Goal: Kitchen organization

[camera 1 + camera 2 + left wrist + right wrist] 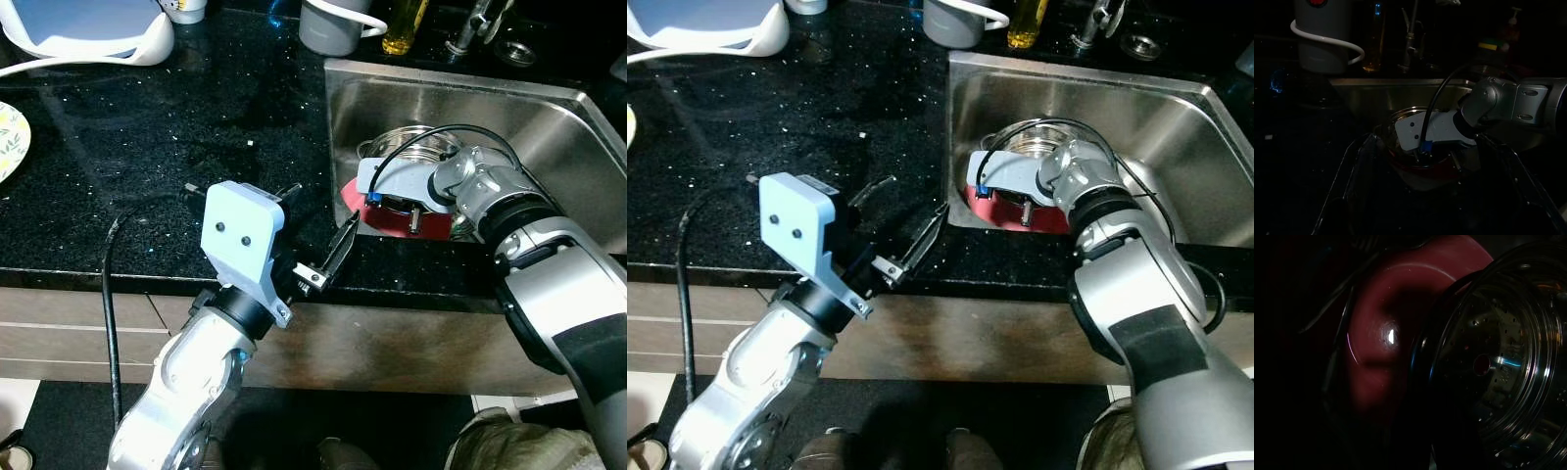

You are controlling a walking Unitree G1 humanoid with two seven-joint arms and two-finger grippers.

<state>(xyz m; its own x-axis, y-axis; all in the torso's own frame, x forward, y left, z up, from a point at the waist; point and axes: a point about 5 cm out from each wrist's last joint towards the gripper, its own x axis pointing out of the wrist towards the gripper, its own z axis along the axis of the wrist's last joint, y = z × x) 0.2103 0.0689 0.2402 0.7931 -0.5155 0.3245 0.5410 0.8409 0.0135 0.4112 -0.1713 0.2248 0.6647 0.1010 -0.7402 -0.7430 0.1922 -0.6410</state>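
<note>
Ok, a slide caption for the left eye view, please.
Right hand reaches into the sink over a red plate and metal pot; left hand hovers at the counter edge.

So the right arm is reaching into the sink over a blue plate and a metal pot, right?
Not quite: the plate is red, not blue, as the right wrist view shows. Otherwise yes, the right gripper reaches into the sink over it and the metal pot.

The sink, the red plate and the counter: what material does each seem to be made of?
Sink: brushed stainless steel, by its grey matt sheen. Red plate: glossy, probably glazed ceramic or plastic, given its sharp highlight. Counter: polished black stone, speckled, perhaps granite.
</note>
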